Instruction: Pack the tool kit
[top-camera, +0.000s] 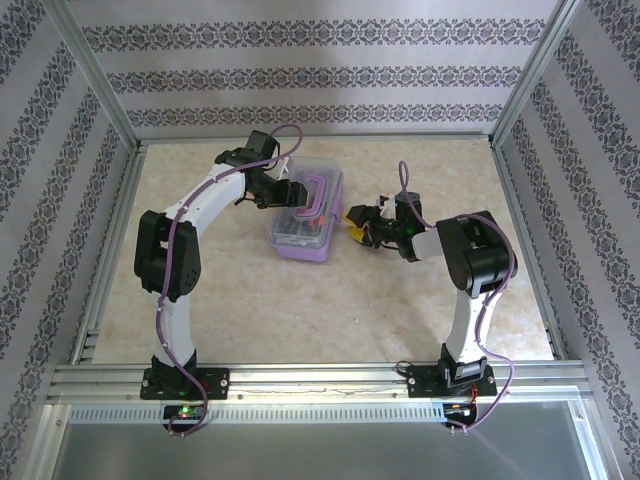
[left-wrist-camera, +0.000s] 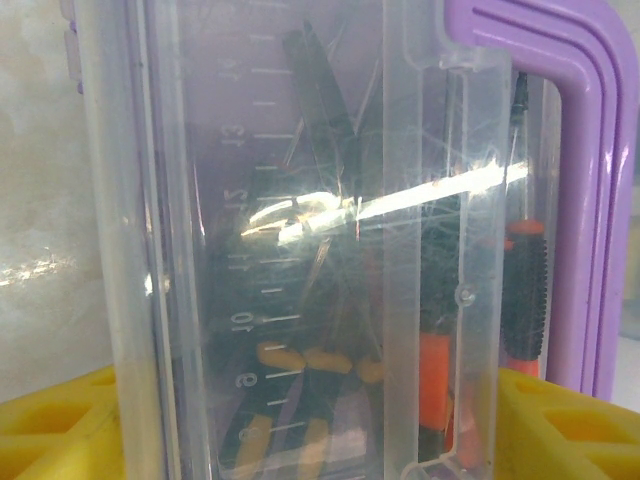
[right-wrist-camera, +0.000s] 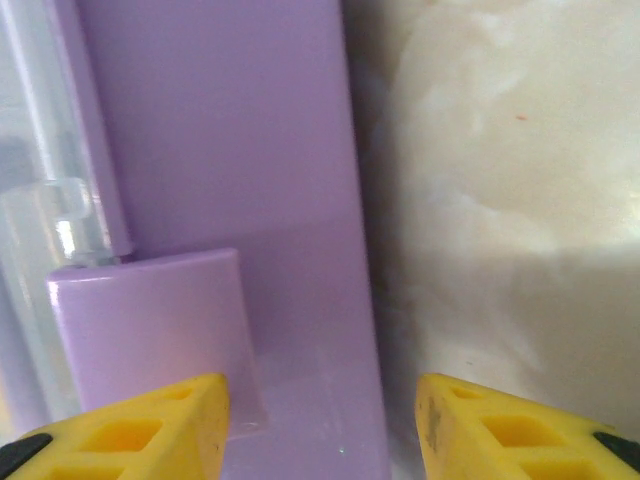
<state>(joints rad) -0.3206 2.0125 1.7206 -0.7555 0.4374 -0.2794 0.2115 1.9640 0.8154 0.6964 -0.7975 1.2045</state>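
On the far half of the table (top-camera: 430, 310), about midway between its left and right edges: the tool kit (top-camera: 300, 240), a small rectangular box of translucent purple plastic, set lengthwise far to near and slightly slanted. On top, a clear lid (left-wrist-camera: 330, 200), lying flat, hard and glossy, finely scratched, moulded with a ruler scale (numerals 9 to 14 legible). Along the lid's right side in the left wrist view, a purple handle (left-wrist-camera: 585, 180), smooth, ribbed, bent in a rounded U. Under the lid, blurred by glare: screwdrivers (left-wrist-camera: 525, 290) laid lengthwise, some with slim black handles and yellow ends, some orange-red, one with a ribbed black grip.

Over the box's middle, the left gripper (top-camera: 286, 190), spread wide, with blocky yellow pads (left-wrist-camera: 60, 425) of hollow-celled moulding either side of the lid. The lid clamped between them.

At the box's right side, low to the table, the right gripper (top-camera: 360, 228), likewise wide apart but holding nothing. Between its yellow fingers (right-wrist-camera: 150, 425): the smooth matte purple side wall and a flat rectangular latch tab (right-wrist-camera: 150, 320), with marbled beige tabletop just beyond.
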